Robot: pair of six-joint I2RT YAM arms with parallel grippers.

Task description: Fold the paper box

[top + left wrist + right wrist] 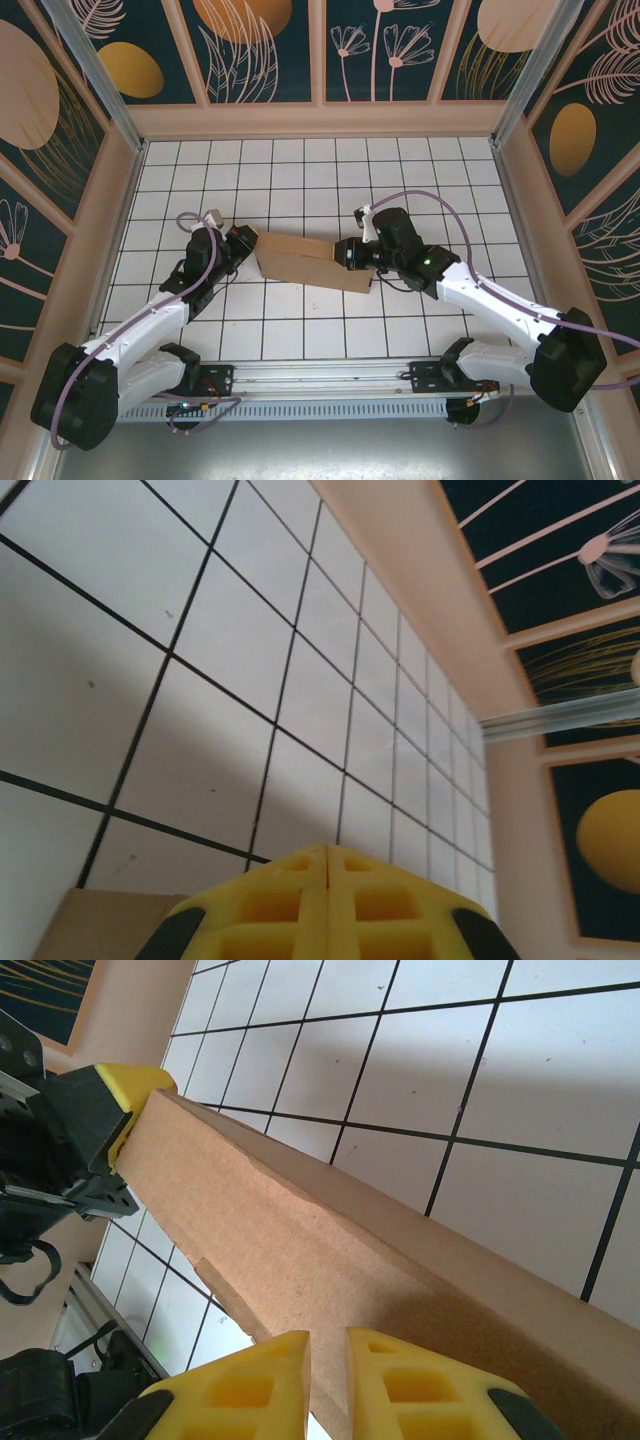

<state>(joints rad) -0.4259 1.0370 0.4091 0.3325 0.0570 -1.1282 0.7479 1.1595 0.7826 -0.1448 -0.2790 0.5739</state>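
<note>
Seemingly midway: paper box [305, 262] stood half-formed, closing remained; left gripper [327, 865] clamped empty, braced end; right gripper [328, 1345] slightly open at wall.

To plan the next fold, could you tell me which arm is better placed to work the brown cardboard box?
Right, probably. The right gripper seems to be opening at a wall of the brown cardboard paper box, so it can bend it; the shut left gripper only braces the opposite end.
</note>
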